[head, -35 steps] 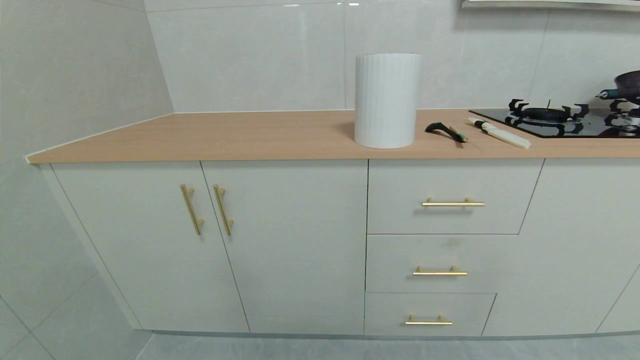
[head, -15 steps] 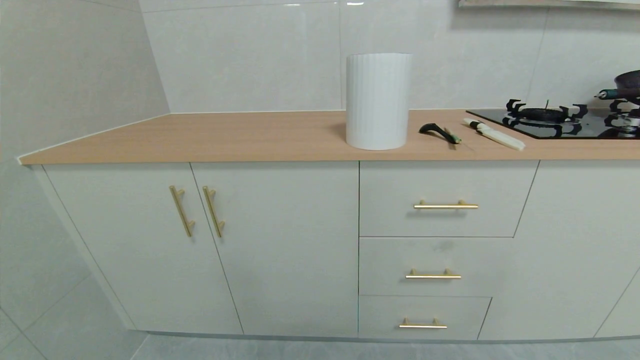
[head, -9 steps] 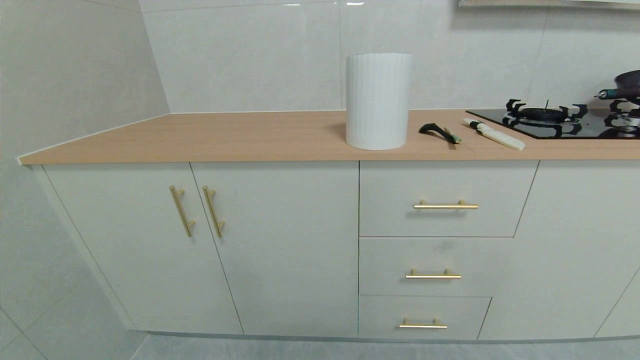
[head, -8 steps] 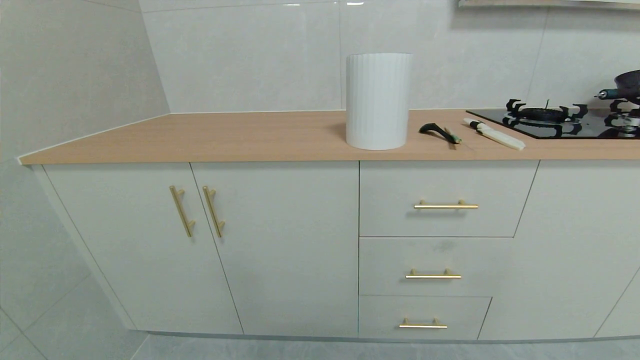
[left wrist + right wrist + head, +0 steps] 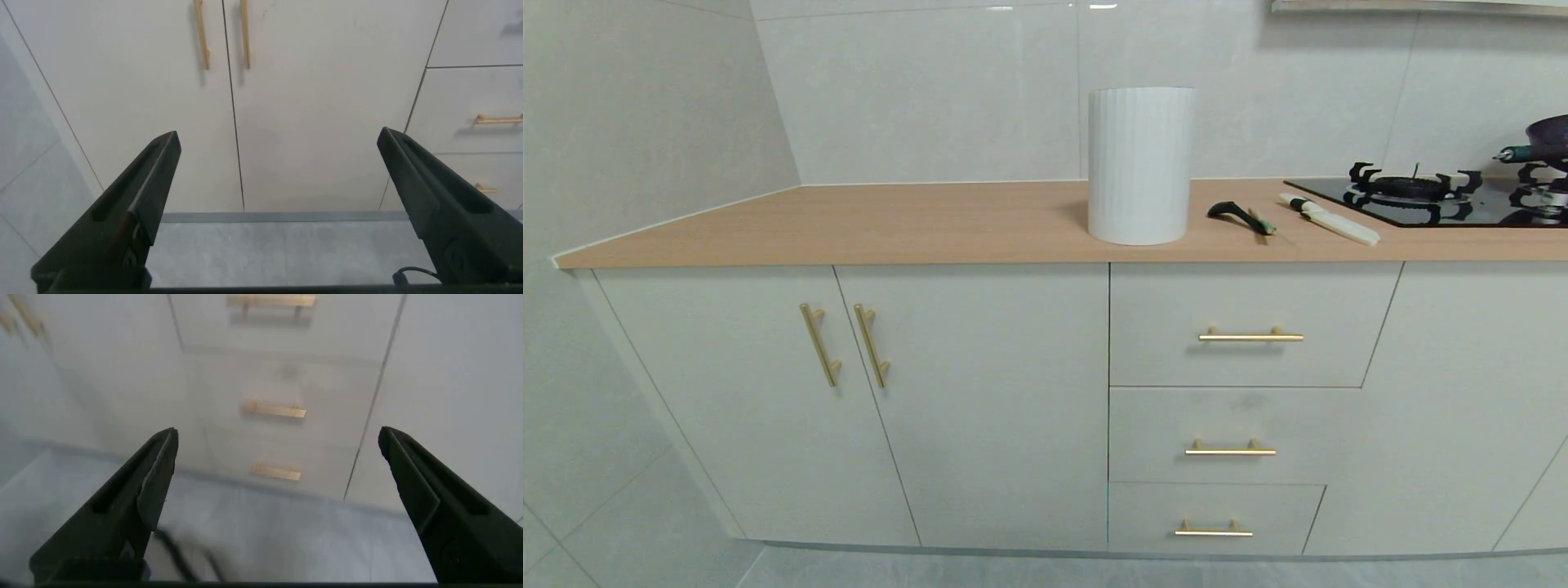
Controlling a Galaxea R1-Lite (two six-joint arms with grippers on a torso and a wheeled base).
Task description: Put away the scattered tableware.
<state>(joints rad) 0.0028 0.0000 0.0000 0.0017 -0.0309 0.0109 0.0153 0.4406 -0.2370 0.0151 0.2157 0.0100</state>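
- A long wooden table (image 5: pixel 890 224) runs the width of the head view, with a tiled wall behind it. It carries all the task's things, at the robot's 12 to 2 o'clock.
- Two cupboard doors (image 5: pixel 849 392) sit under the table at 11 o'clock. Each has one upright gold handle, and both are closed.
- Three drawers (image 5: pixel 1241 327) are stacked under the table at 1 o'clock. Each has one level gold handle, and all three are shut.
- One black hob (image 5: pixel 1421 206) lies at the table's 2 o'clock end, with a dark pan (image 5: pixel 1550 135) at its far edge.
- One tall white ribbed holder (image 5: pixel 1141 163) stands upright near the table's front edge. It is likely the place meant for the loose tableware, since it stands just beside the pieces.
- The left claw (image 5: pixel 278 140) hangs low facing the cupboard doors, spread wide and empty.
- The right claw (image 5: pixel 278 437) hangs low facing the drawers, also spread wide and empty. Both look to be below table height, but the right one has begun to move.
- Two loose pieces lie flat at the holder's 3 o'clock: one pale knife (image 5: pixel 1331 218), close to the hob, and one smaller black-handled utensil (image 5: pixel 1241 214) between it and the holder. Neither touches the holder.
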